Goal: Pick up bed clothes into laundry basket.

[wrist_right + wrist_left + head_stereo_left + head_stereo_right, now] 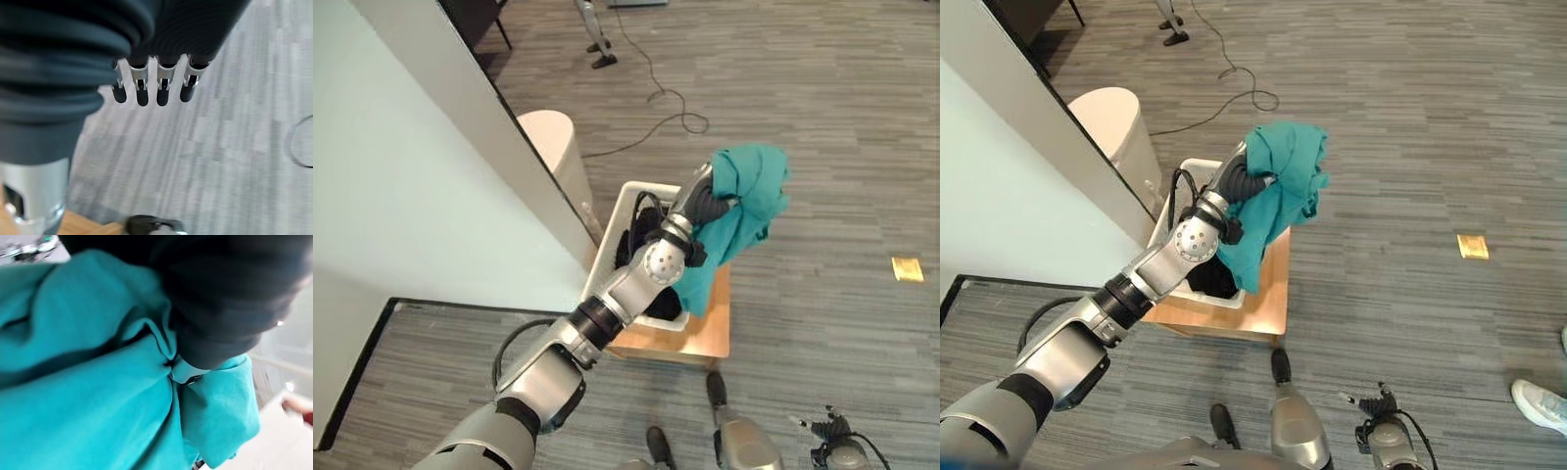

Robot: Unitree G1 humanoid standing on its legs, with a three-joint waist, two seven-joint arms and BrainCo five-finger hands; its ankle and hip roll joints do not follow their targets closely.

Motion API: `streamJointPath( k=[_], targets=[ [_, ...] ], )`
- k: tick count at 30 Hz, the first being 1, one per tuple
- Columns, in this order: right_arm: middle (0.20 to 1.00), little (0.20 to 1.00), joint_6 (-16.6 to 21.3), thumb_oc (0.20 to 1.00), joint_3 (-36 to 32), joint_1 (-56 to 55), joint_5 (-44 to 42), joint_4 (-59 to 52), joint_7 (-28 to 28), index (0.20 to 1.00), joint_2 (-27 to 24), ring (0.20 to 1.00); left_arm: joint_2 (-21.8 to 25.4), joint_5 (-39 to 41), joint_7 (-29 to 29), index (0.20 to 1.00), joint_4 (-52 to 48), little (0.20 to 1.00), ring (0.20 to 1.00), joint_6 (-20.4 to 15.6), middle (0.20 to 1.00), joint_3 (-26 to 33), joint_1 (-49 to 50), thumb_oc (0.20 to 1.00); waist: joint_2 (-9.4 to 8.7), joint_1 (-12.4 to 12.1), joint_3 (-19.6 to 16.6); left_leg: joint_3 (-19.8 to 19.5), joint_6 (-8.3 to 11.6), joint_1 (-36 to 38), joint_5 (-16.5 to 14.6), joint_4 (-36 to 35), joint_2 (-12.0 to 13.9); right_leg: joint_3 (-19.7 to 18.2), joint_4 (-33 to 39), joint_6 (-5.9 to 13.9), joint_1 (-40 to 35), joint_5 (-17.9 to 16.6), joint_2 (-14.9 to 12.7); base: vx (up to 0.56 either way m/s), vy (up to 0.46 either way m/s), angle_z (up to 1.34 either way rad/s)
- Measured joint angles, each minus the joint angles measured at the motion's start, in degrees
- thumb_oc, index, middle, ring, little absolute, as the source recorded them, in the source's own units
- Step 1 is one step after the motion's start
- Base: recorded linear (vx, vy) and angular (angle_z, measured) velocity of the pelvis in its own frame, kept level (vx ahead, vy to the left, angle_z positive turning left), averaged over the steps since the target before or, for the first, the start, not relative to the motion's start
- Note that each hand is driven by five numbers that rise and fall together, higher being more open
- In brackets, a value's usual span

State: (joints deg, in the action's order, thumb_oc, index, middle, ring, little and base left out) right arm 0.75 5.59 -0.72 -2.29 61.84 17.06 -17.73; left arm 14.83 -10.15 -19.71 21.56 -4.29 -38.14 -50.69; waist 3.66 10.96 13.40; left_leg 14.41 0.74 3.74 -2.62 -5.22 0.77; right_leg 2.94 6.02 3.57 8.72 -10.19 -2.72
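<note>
A teal cloth (744,211) hangs bunched from my left hand (708,204), which is raised over the far right corner of the white laundry basket (628,202). The cloth's lower end drapes down past the basket's right rim. In the left wrist view the teal cloth (98,396) gathers into a pinch right at the hand's dark cover (220,293). Dark clothes (642,241) lie inside the basket. My right hand (151,83) hangs low at my right side (1381,419) over the grey floor, fingers straight, holding nothing.
The basket stands on a low wooden stool (707,335). A pale wall (401,206) with a grey edge fills the left. A beige round bin (558,147) stands behind the basket. A yellow scrap (907,268) and a person's shoe (1540,403) are on the floor to the right.
</note>
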Motion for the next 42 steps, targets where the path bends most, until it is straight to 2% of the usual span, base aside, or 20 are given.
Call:
streamJointPath(
  k=[3,4,5,9,10,13,15,20,25,29,32,33,34,35,39,41,42],
  targets=[
    [1.0,1.0,0.12,1.0,-0.01,-0.41,-0.01,1.79,0.01,1.0,0.01,1.0,0.73,-0.41,-0.22,0.2,1.88,0.2,0.2,0.02,0.2,-0.64,-3.5,0.2,-0.97,0.12,0.58,0.54,0.0,-0.47,0.0,0.01,0.0,-0.02,0.15,-0.01,0.54,0.02,-0.01,-0.01,-0.011,-0.05],
    [1.0,1.0,0.04,1.0,0.02,0.22,-0.01,2.86,0.0,1.0,0.02,1.0,1.78,-2.51,-0.4,0.2,6.04,0.2,0.2,0.16,0.2,-3.26,-9.23,0.2,-1.6,-0.29,0.94,0.51,0.01,-1.03,0.03,0.01,-0.02,0.23,0.14,-0.22,1.21,0.23,-0.13,0.0,0.0,-0.07],
    [1.0,1.0,0.06,1.0,0.02,0.45,-0.02,4.02,0.01,1.0,0.01,1.0,2.8,-2.84,-0.44,0.2,7.2,0.2,0.2,0.34,0.2,-3.51,-10.86,0.2,-1.79,-0.11,1.06,0.72,0.01,-1.08,0.02,0.01,0.0,0.34,0.15,-0.19,1.38,0.25,-0.17,0.01,0.0,-0.08],
    [1.0,1.0,0.09,1.0,0.07,0.95,-0.19,5.96,-0.08,1.0,-0.02,1.0,4.92,-6.36,-1.47,0.2,11.64,0.2,0.2,1.12,0.2,-5.76,-18.02,0.2,-1.94,-0.03,1.15,0.79,0.04,-1.68,-0.01,0.01,0.0,0.95,-0.04,-0.05,2.03,-0.38,-0.15,0.0,-0.001,-0.02],
    [1.0,1.0,0.08,1.0,1.47,2.2,-0.45,8.08,-0.13,1.0,-0.17,1.0,5.06,-7.57,-2.06,0.2,15.7,0.2,0.2,0.99,0.2,-8.78,-21.46,0.2,-2.1,-0.16,1.24,0.78,0.05,-1.71,-0.02,0.01,0.03,0.96,-0.11,-0.16,2.03,-0.45,-0.07,0.0,0.0,0.0],
    [1.0,1.0,0.78,1.0,2.65,3.71,-0.52,8.2,-0.16,1.0,-0.44,1.0,5.5,-10.65,-2.47,0.2,19.79,0.2,0.2,1.85,0.2,-10.16,-23.95,0.2,-2.21,0.05,1.3,0.79,0.17,-2.11,-0.2,0.01,0.02,0.76,-0.13,-0.12,2.49,-0.43,0.08,-0.01,0.011,-0.03],
    [1.0,1.0,0.93,1.0,3.97,5.27,-0.54,8.31,-0.2,1.0,-0.44,1.0,6.11,-14.01,-2.43,0.2,23.62,0.2,0.2,1.71,0.2,-14.38,-26.83,0.2,-2.54,-0.03,1.35,0.86,0.24,-2.86,-0.44,0.0,0.1,0.71,-0.13,-0.15,3.37,-0.54,0.09,-0.03,0.03,-0.04],
    [1.0,1.0,1.89,1.0,6.19,8.01,-0.56,7.62,-0.17,1.0,-0.39,1.0,6.52,-18.55,-1.8,0.2,28.87,0.2,0.2,2.64,0.2,-16.11,-25.13,0.2,-3.73,-0.16,2.02,1.63,0.23,-4.48,-0.45,0.0,-0.05,-0.01,-0.15,-0.49,5.29,-1.52,0.18,-0.04,0.018,-0.07],
    [1.0,1.0,2.58,1.0,7.95,9.06,-0.56,6.33,-0.13,1.0,-0.32,1.0,6.37,-26.47,-0.78,0.2,30.41,0.2,0.2,3.21,0.2,-18.33,-22.36,0.2,-5.95,-0.26,3.34,1.94,0.24,-5.73,-0.44,0.01,-0.05,-0.15,-0.18,-1.16,6.68,-2.2,0.31,-0.08,0.022,-0.04],
    [1.0,1.0,3.05,1.0,8.99,9.48,-0.56,6.19,-0.11,1.0,0.02,1.0,5.26,-29.73,0.02,0.2,40.12,0.2,0.2,5.26,0.2,-15.96,-16.64,0.2,-7.59,-0.11,4.91,2.17,0.26,-6.87,-0.42,0.01,-0.03,-0.29,-0.17,-1.23,8.05,-2.3,0.4,-0.08,-0.002,-0.04],
    [1.0,1.0,3.37,1.0,9.03,9.4,-0.56,6.26,-0.19,1.0,0.53,1.0,7.94,-31.19,0.31,0.2,42.16,0.2,0.2,6.98,0.2,-15.3,-14.4,0.2,-8.47,-0.19,6.32,2.28,0.32,-6.91,-0.37,0.01,0.24,-0.31,-0.16,-1.3,8.18,-2.38,0.75,-0.06,-0.004,-0.02],
    [1.0,1.0,3.39,1.0,9.05,9.38,-0.57,6.43,-0.28,1.0,0.55,1.0,8.94,-31.22,0.33,0.407,42.14,0.407,0.407,7.1,0.407,-15.03,-14.35,0.407,-8.52,-0.38,6.67,2.28,0.32,-6.91,-0.37,0.01,0.31,-0.25,-0.17,-1.3,8.17,-2.38,0.76,-0.07,-0.007,-0.01],
    [1.0,1.0,3.41,1.0,9.05,9.44,-0.57,6.43,-0.58,1.0,0.56,1.0,9.98,-31.25,0.33,0.878,42.0,0.878,0.878,7.05,0.878,-14.64,-14.37,0.878,-8.52,-0.46,6.92,2.29,0.32,-6.91,-0.37,0.01,0.32,-0.23,-0.17,-1.3,8.16,-2.38,0.77,-0.04,-0.011,0.0],
    [1.0,1.0,3.47,1.0,9.05,9.44,-0.57,6.46,-1.16,1.0,0.56,1.0,11.48,-31.26,0.42,1.0,41.7,1.0,1.0,7.28,1.0,-13.54,-14.36,1.0,-8.5,-0.46,7.25,2.3,0.32,-6.91,-0.37,0.01,0.34,-0.16,-0.17,-1.31,8.15,-2.38,0.75,-0.03,-0.012,0.0],
    [1.0,1.0,3.41,1.0,10.72,9.46,-0.58,6.53,-1.65,1.0,0.62,1.0,13.58,-31.05,1.06,1.0,40.22,1.0,1.0,7.19,1.0,-11.62,-14.32,1.0,-8.41,-1.15,7.55,2.11,0.34,-6.67,-0.37,0.01,0.45,0.33,-0.17,-1.32,7.78,-2.39,0.67,-0.04,-0.039,0.04],
    [1.0,1.0,3.27,1.0,11.19,9.33,-0.51,6.41,-2.38,1.0,0.47,1.0,14.51,-28.29,1.03,1.0,35.4,1.0,1.0,6.89,1.0,-6.88,-14.04,1.0,-8.2,-2.1,8.42,1.34,0.44,-6.44,-0.29,0.01,0.51,1.11,-0.17,-1.35,7.12,-2.37,0.5,-0.03,-0.071,0.17],
    [1.0,1.0,3.04,1.0,11.3,9.37,-0.38,5.76,-2.52,1.0,0.46,1.0,14.51,-24.89,0.99,1.0,32.51,1.0,1.0,6.57,1.0,-2.22,-12.34,1.0,-7.96,-2.32,8.69,0.88,0.5,-6.12,-0.25,0.01,0.6,1.5,-0.17,-1.36,6.6,-2.36,0.49,-0.03,-0.047,0.15]
  ],
)
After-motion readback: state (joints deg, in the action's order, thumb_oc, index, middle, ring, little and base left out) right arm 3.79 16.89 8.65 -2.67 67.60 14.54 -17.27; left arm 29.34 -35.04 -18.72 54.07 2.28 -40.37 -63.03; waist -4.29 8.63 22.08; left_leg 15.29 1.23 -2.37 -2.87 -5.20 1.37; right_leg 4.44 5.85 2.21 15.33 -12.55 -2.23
